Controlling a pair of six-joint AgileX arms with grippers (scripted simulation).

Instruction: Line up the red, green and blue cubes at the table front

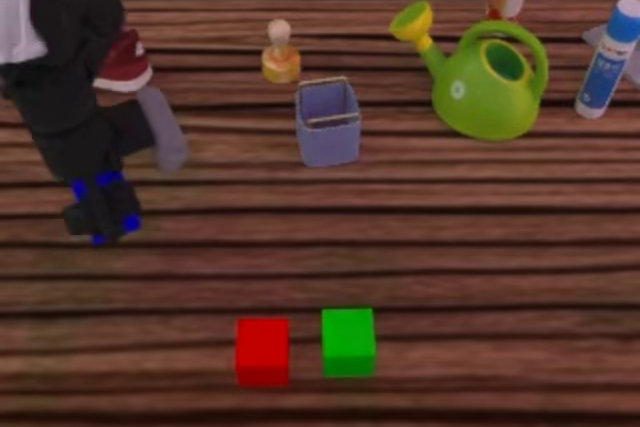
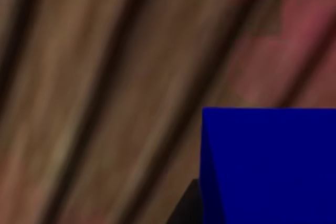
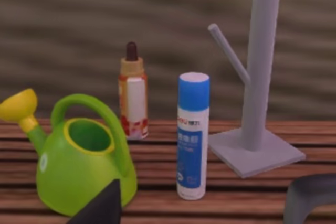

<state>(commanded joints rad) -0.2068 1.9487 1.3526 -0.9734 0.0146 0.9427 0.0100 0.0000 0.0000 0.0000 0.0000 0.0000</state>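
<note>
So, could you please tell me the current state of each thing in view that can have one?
red cube: resting at the table front, left of the green one.
green cube: resting beside the red, a gap between.
blue cube: held in the left gripper, at the table's left.
lilac cup: upright, mouth open.
watering can: upright.
glue stick: standing, capped.

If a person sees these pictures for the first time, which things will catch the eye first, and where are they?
The red cube and the green cube stand side by side, apart, at the table front. Next comes the bright green watering can at the back right. At the left, the left end effector holds the blue cube, which fills a corner of the left wrist view.
</note>
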